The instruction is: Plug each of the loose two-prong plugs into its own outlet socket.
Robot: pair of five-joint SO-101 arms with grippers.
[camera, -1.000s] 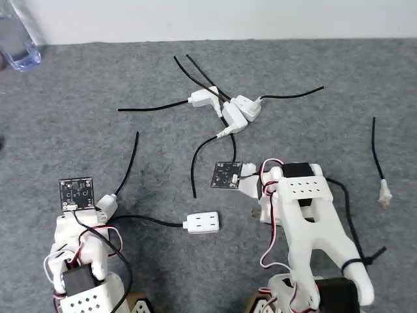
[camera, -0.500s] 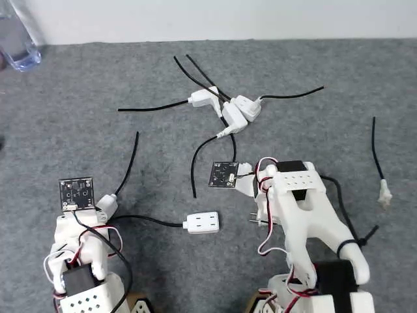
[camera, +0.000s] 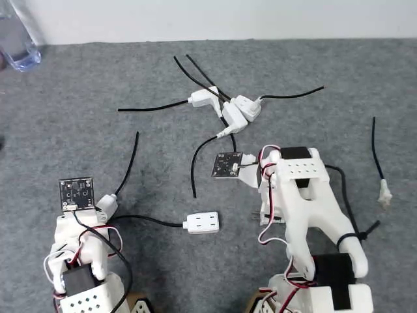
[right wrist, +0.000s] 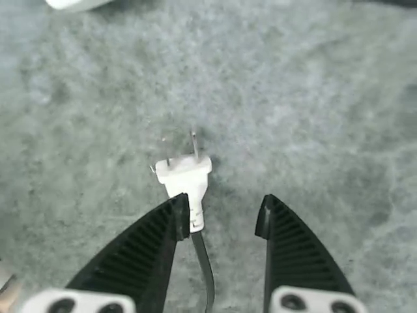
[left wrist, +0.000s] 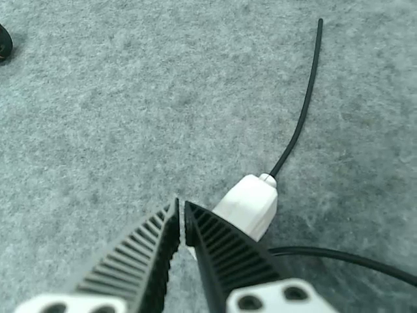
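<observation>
**A:** In the lower left of the high view, what is the left hand (left wrist: pixel 182 207) doing?

**B:** Its fingers are pressed together on nothing. A white connector (left wrist: pixel 249 204) lies just beside one finger, on the grey tabletop (camera: pixel 98 78), with its black cord running away toward the upper right of the wrist picture. I can't see its prongs. I'd say the arm is parked there, waiting its turn.

**A:** And the outlet socket (camera: pixel 202 222)?

**B:** It lies flat at lower centre, slots facing up, on its own cord. Nothing is plugged into it. It sits between the two arms, so either one could likely reach it.

**A:** What's the tangle above it?

**B:** It's a cluster of white plugs (camera: pixel 228 107) at upper centre, with their cords crossing. They sit well apart from both arms.

**A:** Now the right hand (right wrist: pixel 221 210)?

**B:** Its fingers are spread. The two-prong plug (right wrist: pixel 185 173) lies with its tail between them, close against one finger, and its prongs point away. That looks like a line-up to grip the body and leave the prongs free for the socket.

**A:** Anything further right?

**B:** There's another loose plug (camera: pixel 384 193) near the right edge, untouched.
</observation>
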